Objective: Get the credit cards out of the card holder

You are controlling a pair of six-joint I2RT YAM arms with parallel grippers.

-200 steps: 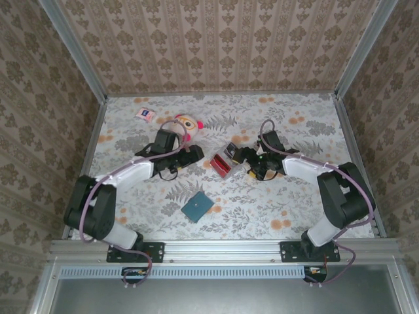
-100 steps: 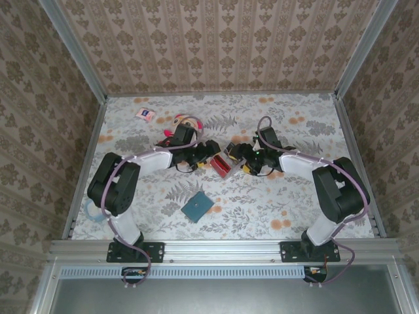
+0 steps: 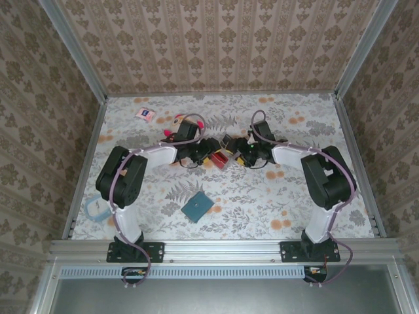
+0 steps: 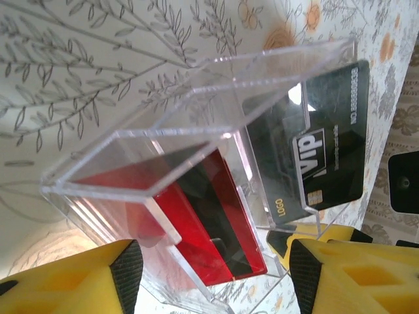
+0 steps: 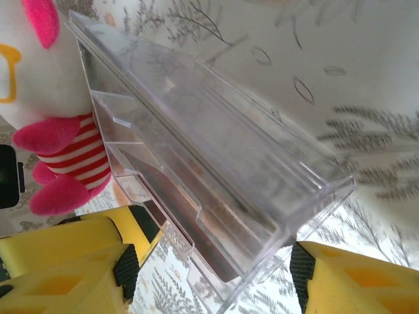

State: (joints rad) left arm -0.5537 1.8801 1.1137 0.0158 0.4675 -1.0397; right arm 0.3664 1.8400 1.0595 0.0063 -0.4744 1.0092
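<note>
Where both arms meet, jaws flank card holder [image 4: 163, 163].

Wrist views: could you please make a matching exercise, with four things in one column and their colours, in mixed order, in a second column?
Things
1. card holder
2. VIP card
3. plush doll
4. card with dark stripe

Colours
A. white and pink
B. red
C. transparent
D. black

Pairs: 1-C, 2-D, 3-A, 4-B

Clear holder [image 4: 163, 111], red card [image 4: 183, 229], black card [image 4: 327, 144] inside
</note>
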